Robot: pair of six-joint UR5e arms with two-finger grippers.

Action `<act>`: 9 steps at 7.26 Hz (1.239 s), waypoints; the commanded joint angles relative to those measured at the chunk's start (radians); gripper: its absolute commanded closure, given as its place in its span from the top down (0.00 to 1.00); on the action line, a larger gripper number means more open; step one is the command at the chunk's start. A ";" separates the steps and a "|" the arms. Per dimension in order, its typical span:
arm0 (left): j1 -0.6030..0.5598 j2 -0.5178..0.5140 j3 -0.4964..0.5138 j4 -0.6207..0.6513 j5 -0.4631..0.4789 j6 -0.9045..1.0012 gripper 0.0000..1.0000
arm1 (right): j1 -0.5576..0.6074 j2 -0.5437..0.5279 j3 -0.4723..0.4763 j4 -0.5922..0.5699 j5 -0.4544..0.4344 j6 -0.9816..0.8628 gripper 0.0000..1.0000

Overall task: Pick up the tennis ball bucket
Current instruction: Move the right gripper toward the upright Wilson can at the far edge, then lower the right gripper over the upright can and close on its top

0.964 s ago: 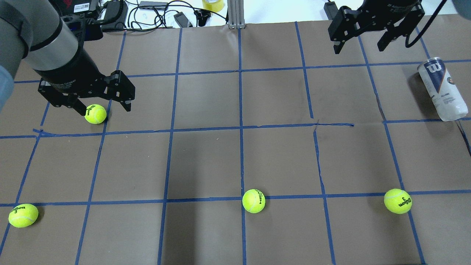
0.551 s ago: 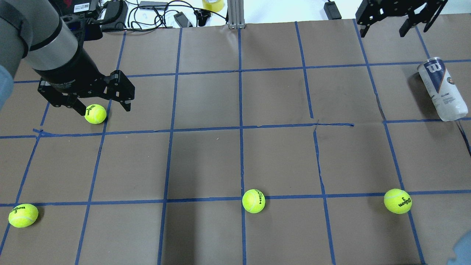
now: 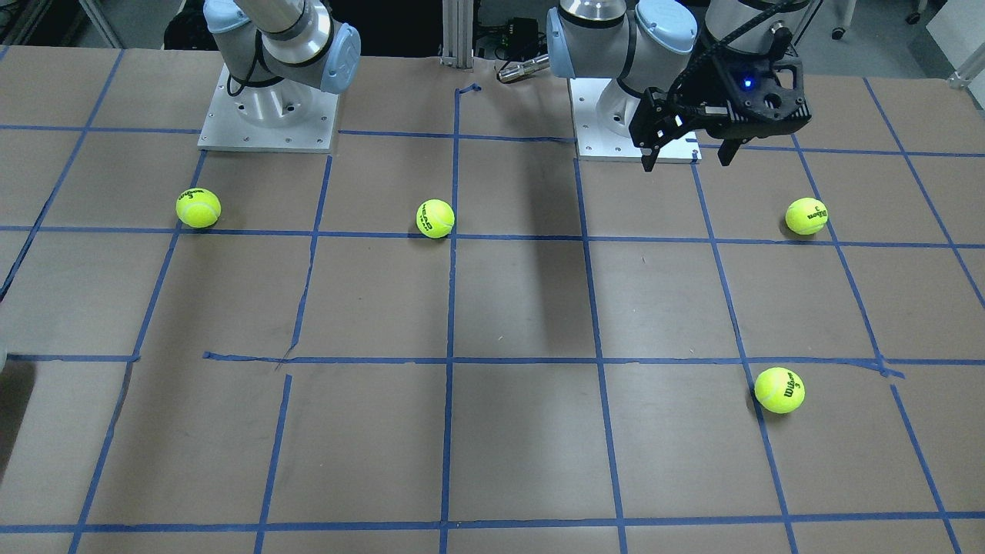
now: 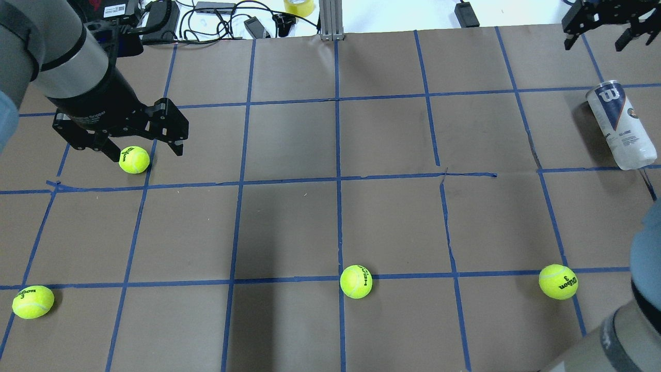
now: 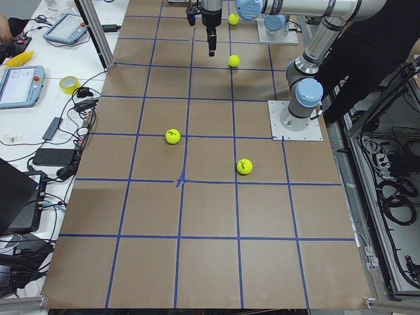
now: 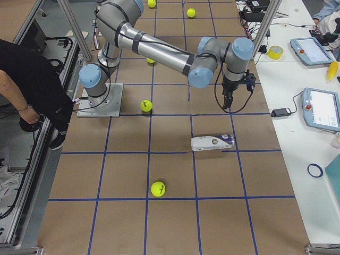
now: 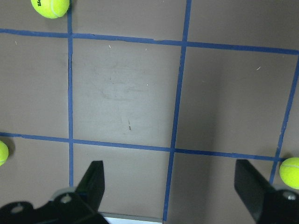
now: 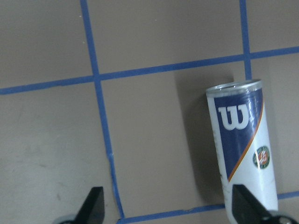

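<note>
Both jaws of the right gripper (image 4: 594,42) stand wide apart near the tennis ball bucket (image 4: 619,124), which lies sideways on the counter (image 4: 387,222), by its right edge. It should, I think, straddle the bucket's middle before closing gently.

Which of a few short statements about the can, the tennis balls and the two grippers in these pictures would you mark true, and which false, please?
1. The can lies on its side on the table. True.
2. The right gripper is shut on the can. False: it is open and does not touch the can.
3. Four tennis balls lie on the table. True.
4. The left gripper grips a tennis ball. False: it is open and empty, up above the table.
</note>
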 commanded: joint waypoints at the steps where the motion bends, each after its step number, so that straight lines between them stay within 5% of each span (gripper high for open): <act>1: -0.001 0.000 0.000 0.000 0.000 0.000 1.00 | -0.041 0.111 -0.029 -0.113 -0.004 -0.106 0.96; 5: 0.000 -0.001 0.000 0.000 0.000 0.000 1.00 | -0.122 0.202 -0.038 -0.211 0.004 -0.289 0.96; 9: 0.000 -0.001 0.000 0.000 0.000 0.000 1.00 | -0.130 0.248 -0.029 -0.263 0.110 -0.442 0.99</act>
